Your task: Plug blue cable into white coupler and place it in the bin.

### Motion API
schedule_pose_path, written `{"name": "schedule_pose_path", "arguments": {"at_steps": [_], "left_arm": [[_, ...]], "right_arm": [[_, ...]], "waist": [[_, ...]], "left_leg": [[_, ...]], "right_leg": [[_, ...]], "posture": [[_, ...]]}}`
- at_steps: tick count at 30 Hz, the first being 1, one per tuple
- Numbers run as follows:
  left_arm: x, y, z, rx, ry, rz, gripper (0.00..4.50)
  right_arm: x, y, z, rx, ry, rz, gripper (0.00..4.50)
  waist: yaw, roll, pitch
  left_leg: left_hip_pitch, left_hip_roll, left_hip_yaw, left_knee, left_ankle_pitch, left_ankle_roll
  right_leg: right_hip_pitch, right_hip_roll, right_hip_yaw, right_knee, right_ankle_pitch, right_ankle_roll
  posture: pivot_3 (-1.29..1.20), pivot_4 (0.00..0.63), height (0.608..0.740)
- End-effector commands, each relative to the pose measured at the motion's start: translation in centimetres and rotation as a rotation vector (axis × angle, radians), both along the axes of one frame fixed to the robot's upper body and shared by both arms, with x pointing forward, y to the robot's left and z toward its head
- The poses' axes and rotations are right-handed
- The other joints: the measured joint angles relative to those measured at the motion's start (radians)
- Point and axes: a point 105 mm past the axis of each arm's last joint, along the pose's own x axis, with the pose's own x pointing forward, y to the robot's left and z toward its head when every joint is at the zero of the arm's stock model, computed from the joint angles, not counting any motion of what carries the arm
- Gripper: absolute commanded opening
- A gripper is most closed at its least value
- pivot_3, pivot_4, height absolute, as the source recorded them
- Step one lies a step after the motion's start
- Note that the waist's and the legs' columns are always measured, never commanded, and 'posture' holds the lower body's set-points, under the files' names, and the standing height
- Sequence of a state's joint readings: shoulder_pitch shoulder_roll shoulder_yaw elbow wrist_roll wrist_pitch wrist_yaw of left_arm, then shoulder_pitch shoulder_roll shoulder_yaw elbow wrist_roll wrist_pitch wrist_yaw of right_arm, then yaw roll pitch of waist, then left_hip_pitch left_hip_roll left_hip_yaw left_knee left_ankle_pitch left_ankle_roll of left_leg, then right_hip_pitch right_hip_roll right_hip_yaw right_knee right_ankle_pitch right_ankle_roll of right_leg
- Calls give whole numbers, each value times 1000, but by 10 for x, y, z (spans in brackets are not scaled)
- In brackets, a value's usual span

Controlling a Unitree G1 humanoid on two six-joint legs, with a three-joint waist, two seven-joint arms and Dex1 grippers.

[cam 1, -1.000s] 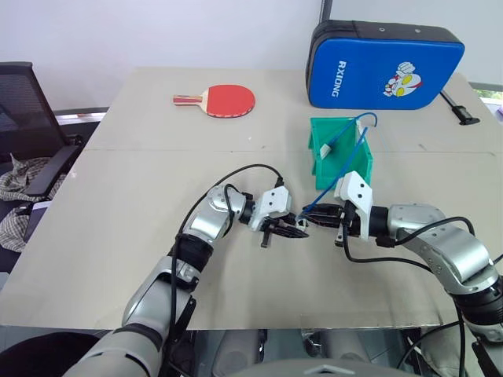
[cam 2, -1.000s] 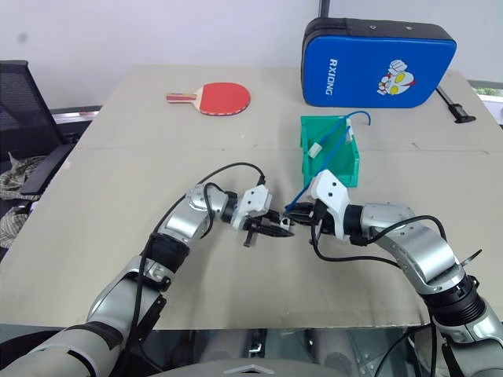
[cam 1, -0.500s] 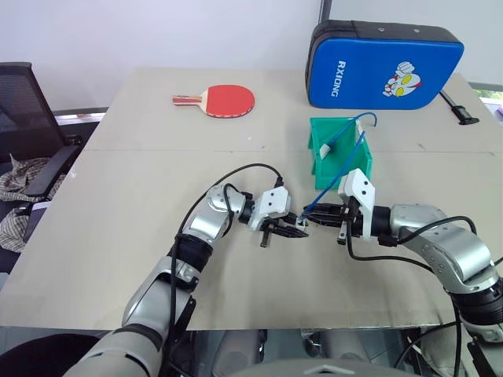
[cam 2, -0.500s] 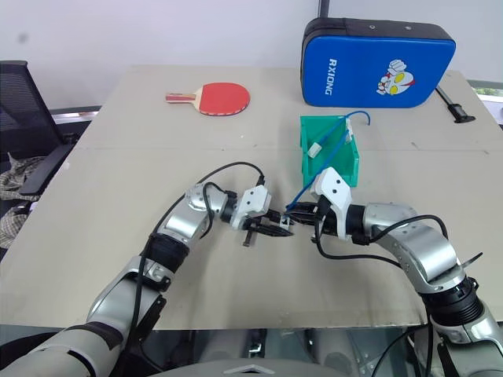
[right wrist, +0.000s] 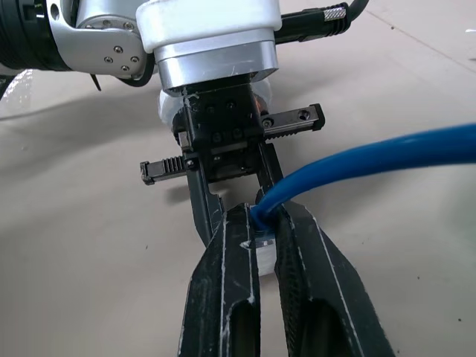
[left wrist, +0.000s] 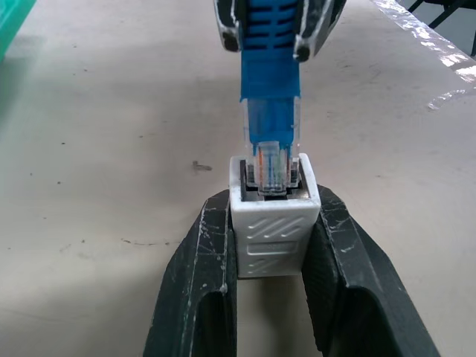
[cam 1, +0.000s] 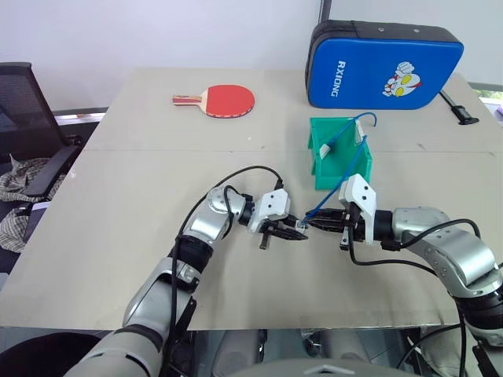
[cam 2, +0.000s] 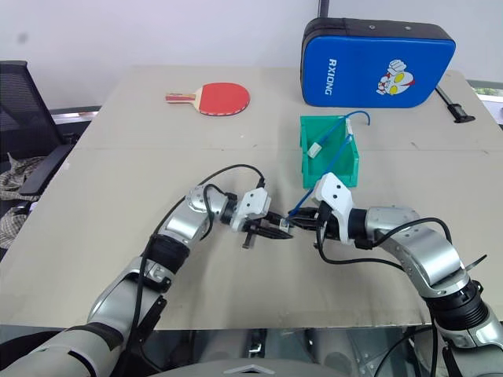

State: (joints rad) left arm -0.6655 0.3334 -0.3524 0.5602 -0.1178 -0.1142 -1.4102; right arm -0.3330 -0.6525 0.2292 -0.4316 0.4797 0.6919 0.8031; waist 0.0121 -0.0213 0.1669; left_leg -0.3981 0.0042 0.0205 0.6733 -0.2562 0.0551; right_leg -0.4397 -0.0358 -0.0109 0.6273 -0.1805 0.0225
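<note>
The white coupler [left wrist: 271, 230] is clamped between the two black fingers of my left gripper [cam 1: 294, 230], just above the table. My right gripper [cam 1: 309, 224] faces it from the right and is shut on the blue cable [cam 1: 328, 201] right behind its plug. The clear plug tip [left wrist: 271, 165] sits in the coupler's dark socket opening. From there the cable rises to the green bin [cam 1: 330, 174] behind my right wrist; its far end loops over the bin's rim. In the right wrist view, my fingers [right wrist: 297, 275] pinch the cable and the left gripper [right wrist: 232, 195] stands opposite.
A red table tennis paddle [cam 1: 228, 100] lies at the far left of the table. A big blue zip case [cam 1: 385, 64] stands at the back right, behind the bin. A black office chair [cam 1: 23, 118] is off the table's left edge.
</note>
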Motion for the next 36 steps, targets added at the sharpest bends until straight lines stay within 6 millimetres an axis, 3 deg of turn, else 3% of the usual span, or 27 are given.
{"name": "schedule_pose_path", "arguments": {"at_steps": [1, 11, 21, 26, 28, 29, 31, 35, 36], "left_arm": [[2, -3, 14, -42, -52, -7, 578], [0, -6, 13, -40, -65, -15, 578], [2, -9, 17, -71, -56, 20, 578], [-1, -9, 17, -78, -28, 13, 578], [-2, -7, 19, -89, -18, 23, 1600], [-1, -6, 21, -97, -14, 36, 1858], [-1, -3, 24, -112, 0, 71, 2805], [-11, 11, 30, -122, 32, 121, 4436], [-14, 15, 33, -131, 42, 142, 4477]], "right_arm": [[-5, 5, -9, -118, -34, 60, 0], [-8, 25, -38, -284, 24, 156, 0], [-20, 2, -74, -368, 154, 152, 0], [-16, 9, -74, -303, 147, 145, 0], [-11, 14, -61, -216, 123, 122, 0], [-8, 16, -51, -164, 108, 108, 0], [-5, 19, -25, -19, 70, 83, 0], [-7, 6, 28, 224, 33, 10, 0], [-10, 0, 36, 249, 24, -7, 0]], "waist": [[-1, 0, 0], [-5, -1, -3], [-4, -3, -15], [-4, -3, -16], [-5, -4, -17], [-4, -4, -17], [-2, -4, -17], [-8, -2, -15], [-9, -1, -15]], "left_leg": [[0, 0, 0, 0, 0, 0], [2, 0, 0, 0, 0, 0], [6, 1, 0, 0, 0, 0], [11, 1, 1, 0, 0, 0], [13, 1, 1, -1, 0, 0], [13, 1, 1, -1, 0, 0], [13, 2, 0, -1, 0, 0], [12, 2, 1, -2, 0, 0], [10, 2, 1, -2, 0, 0]], "right_leg": [[0, 0, 0, 0, 0, 0], [1, 1, 0, 1, 0, 0], [4, 1, 0, 1, -2, 2], [9, 0, 0, 1, -5, -1], [10, 1, 1, 1, -5, -1], [10, 1, 0, 1, -5, -1], [10, 1, 0, 1, -5, -1], [9, 0, 1, 1, -4, -1], [7, 0, 1, 1, -1, 0]], "posture": [[0, 150, 731], [0, 150, 731], [0, 150, 731], [0, 150, 731], [0, 150, 731], [0, 150, 731], [0, 150, 731], [0, 150, 731], [0, 150, 731]]}}
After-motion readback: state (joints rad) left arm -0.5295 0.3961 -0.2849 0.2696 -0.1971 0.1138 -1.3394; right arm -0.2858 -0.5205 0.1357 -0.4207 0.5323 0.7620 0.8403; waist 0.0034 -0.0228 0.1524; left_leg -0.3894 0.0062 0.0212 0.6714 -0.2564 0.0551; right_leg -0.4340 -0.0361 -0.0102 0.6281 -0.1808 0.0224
